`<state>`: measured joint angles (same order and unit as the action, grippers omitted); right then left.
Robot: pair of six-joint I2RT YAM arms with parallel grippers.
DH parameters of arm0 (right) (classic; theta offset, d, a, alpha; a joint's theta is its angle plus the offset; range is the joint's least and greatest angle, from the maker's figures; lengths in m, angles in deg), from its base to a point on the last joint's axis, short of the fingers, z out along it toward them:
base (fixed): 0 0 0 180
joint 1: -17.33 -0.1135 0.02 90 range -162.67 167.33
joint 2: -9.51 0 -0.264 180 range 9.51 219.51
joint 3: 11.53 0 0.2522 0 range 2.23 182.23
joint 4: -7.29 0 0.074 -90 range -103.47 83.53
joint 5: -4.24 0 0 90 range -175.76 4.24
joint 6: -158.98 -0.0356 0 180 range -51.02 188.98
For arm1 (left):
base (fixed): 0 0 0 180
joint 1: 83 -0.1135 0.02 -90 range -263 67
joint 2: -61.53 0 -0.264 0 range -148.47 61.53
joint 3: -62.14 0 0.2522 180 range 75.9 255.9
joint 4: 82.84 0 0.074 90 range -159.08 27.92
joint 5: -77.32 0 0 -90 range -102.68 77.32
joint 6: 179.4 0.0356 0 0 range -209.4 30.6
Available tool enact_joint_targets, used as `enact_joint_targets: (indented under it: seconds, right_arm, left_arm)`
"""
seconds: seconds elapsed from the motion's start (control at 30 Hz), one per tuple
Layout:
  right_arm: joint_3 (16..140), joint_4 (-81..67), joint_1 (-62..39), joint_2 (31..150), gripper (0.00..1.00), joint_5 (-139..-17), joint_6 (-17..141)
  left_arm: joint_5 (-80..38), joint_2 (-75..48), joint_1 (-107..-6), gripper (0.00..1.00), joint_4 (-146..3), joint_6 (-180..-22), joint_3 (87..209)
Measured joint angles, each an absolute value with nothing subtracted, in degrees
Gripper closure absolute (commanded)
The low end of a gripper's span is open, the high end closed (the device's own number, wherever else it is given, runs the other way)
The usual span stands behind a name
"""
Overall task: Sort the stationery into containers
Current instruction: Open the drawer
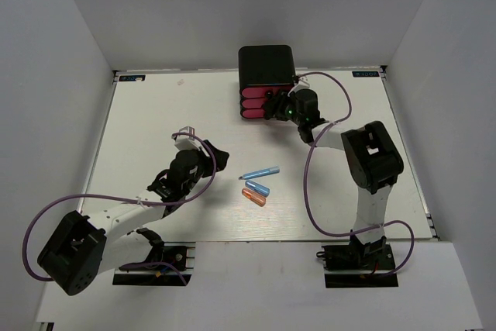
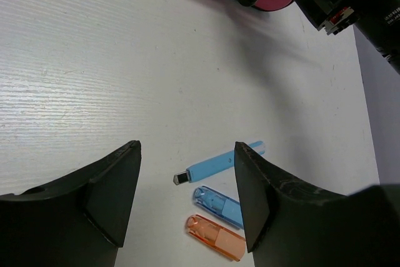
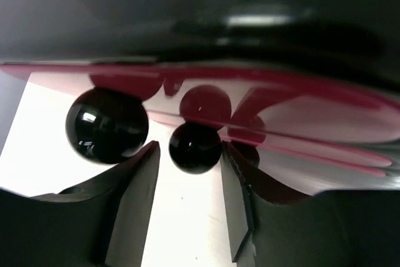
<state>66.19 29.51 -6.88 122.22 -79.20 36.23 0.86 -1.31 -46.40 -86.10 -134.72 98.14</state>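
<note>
Stationery lies loose near the middle of the tabletop, a little toward its near edge. There are three pieces. A blue marker lies roughly crosswise. A short blue capsule-like piece sits just nearer than it. An orange capsule-like piece lies just beside the blue one, closest of the three to the near edge. None of them is held.

At the far edge, about midway along it, stands a black rounded cabinet. Its three pink drawers are stacked one above the other and face the near edge.

The right jaws are up against the drawer fronts. In the right wrist view a small black knob sits between the two fingers. A sliver of light shows on one side of it and the other finger is very close, so the jaws stand parted around it rather than clamped. A second knob, looking larger, lies outside the fingers. I cannot tell which drawer the flanked knob belongs to.

The left jaws hang over bare tabletop between the stationery and the left edge. They are spread wide with nothing between them and are turned toward the three pieces.
</note>
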Motion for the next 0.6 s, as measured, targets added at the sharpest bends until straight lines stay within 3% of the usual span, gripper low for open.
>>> enact_joint_targets:
  seconds: [0.17, 0.27, 0.43, 0.6]
  right_arm:
    - [66.8, 29.7, -7.1, 123.0, 0.72, -79.6, 36.6]
    - [66.8, 29.7, -7.1, 123.0, 0.78, -79.6, 36.8]
    - [63.2, 32.1, -7.1, 121.2, 0.8, -79.2, 37.0]
    - [57.0, 32.6, -7.6, 116.4, 0.73, -78.5, 37.0]
  left_arm:
    - [0.9, -1.4, -46.4, 0.29, -86.1, -134.7, 98.1]
    - [0.8, -1.4, -46.4, 0.29, -86.4, -134.7, 98.1]
    - [-0.3, -1.4, -46.4, 0.29, -88.5, -134.0, 97.9]
    - [-3.5, -1.4, -46.4, 0.29, -90.9, -132.4, 97.8]
